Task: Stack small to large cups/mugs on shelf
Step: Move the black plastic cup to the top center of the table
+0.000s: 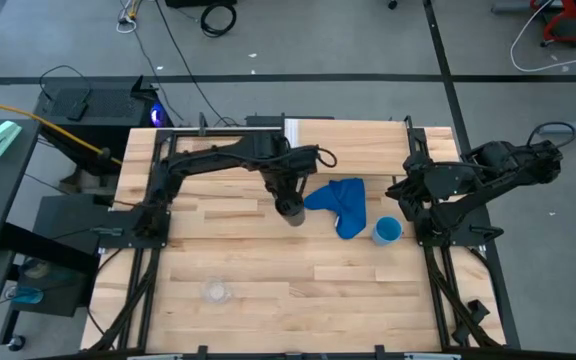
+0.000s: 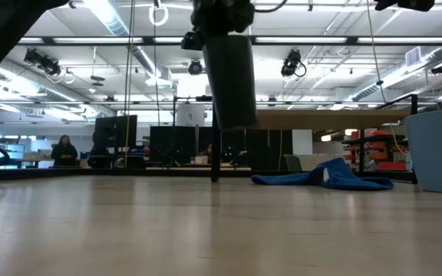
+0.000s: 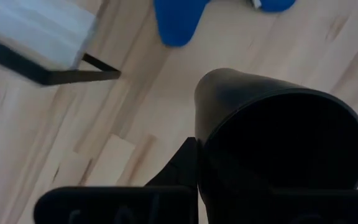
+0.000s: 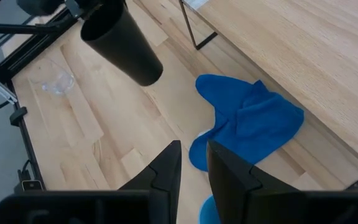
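Black tumbler [image 3: 278,149]: tall, tapered, matte, lifted off table.

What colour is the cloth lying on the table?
Bright blue; the cloth shows best in the right wrist view.

overhead looks straight down; low looks level; both share the blue cloth [image 1: 343,205].

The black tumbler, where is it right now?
The black tumbler hangs above mid-table in the left gripper, beside the blue cloth, in front of the shelf.
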### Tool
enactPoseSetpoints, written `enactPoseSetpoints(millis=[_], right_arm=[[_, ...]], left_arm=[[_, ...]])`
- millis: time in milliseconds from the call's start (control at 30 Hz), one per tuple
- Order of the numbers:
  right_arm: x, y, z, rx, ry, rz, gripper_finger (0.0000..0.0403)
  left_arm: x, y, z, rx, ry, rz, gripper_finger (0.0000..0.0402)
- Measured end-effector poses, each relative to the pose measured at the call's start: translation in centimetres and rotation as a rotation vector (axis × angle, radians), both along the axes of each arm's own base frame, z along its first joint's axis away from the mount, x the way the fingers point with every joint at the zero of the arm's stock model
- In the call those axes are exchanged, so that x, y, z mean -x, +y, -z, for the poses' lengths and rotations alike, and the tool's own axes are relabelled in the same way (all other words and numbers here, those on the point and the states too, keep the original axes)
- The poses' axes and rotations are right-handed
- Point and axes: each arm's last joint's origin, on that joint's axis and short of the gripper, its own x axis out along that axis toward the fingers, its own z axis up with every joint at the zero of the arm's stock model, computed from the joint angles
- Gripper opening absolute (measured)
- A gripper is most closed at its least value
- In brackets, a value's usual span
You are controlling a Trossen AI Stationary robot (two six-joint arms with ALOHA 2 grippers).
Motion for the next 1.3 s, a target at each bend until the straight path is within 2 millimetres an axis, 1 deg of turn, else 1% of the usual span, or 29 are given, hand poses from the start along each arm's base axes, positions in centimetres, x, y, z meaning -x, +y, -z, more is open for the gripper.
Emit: enactPoseSetpoints(millis=[200, 333, 467, 633, 1000, 1300], right_arm=[[0.0, 0.0, 0.0, 0.000, 0.000, 0.000, 0.0084], [0.0, 0.0, 0.0, 0.000, -0.001, -0.001, 0.0084], [0.0, 0.0, 0.0, 0.000, 0.001, 0.000, 0.0084], [-0.2, 0.1, 0.1, 0.008, 0.007, -0.006, 0.0084], [-0.6, 0.2, 0.2, 0.030, 0.019, -0.005, 0.0084], [-0.6, 0.2, 0.2, 0.035, 0.018, -0.001, 0.0084]], left_arm=[[-1.6, 0.1, 2.3, 0.002, 0.031, 0.011, 0.0009], [-2.7, 0.0, 3.4, 0.001, 0.000, 0.016, 0.0009], [-3.3, -0.2, 3.4, 0.006, -0.058, 0.021, 0.0009], [-3.8, -0.5, 3.6, 0.013, -0.083, 0.019, 0.0009], [-4.0, -1.2, 5.2, 0.020, 0.005, 0.039, 0.0009], [-3.7, -1.1, 5.2, 0.007, 0.032, 0.036, 0.0009]])
